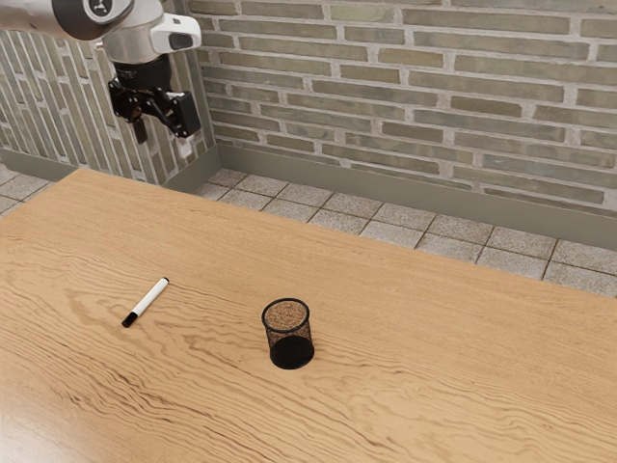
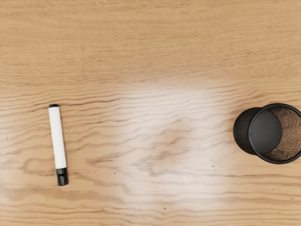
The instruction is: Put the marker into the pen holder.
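My gripper (image 1: 162, 145) hangs high at the exterior view's upper left, well above the table and apart from everything, its two fingers spread open with nothing between them. A white marker (image 1: 147, 301) with black ends lies flat on the wood, toward the exterior view's left. To the marker's right there stands the upright black mesh pen holder (image 1: 290, 349), with no pens in it. From above, the wrist view gives the marker (image 2: 57, 137) and, well apart from it, the round pen holder (image 2: 242, 132).
The wooden table (image 1: 424, 338) spreads under both objects, with its far edge running along the tiled floor (image 1: 381, 227). Behind stands a brick wall (image 1: 405, 87).
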`<state>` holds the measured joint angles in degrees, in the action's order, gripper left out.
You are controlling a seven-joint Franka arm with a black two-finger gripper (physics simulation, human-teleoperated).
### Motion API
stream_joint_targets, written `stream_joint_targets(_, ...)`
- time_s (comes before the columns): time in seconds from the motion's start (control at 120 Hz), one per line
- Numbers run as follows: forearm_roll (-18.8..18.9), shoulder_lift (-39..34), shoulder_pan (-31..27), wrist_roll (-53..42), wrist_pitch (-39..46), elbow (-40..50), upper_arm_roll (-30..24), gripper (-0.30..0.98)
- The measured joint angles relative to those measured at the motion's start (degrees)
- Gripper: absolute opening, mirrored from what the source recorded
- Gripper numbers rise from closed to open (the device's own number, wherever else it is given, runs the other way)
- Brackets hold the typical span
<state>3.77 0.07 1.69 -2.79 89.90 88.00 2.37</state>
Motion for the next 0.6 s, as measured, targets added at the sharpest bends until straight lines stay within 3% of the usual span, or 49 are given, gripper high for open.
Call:
stream_joint_targets(0.3,0.85,0.09,0.30,0.70,-0.05,-1.12,0.77,0.69)
stream_joint_targets(0.383,2.60,3.46,1.44,1.36,5.04,8.89,2.75,0.69)
stream_joint_targets(0.508,1.64,12.56,-12.61,1.63,16.16,18.32,3.61,0.68)
stream_joint_targets(0.6,-0.16,13.95,-15.23,1.49,23.98,24.33,3.69,0.69)
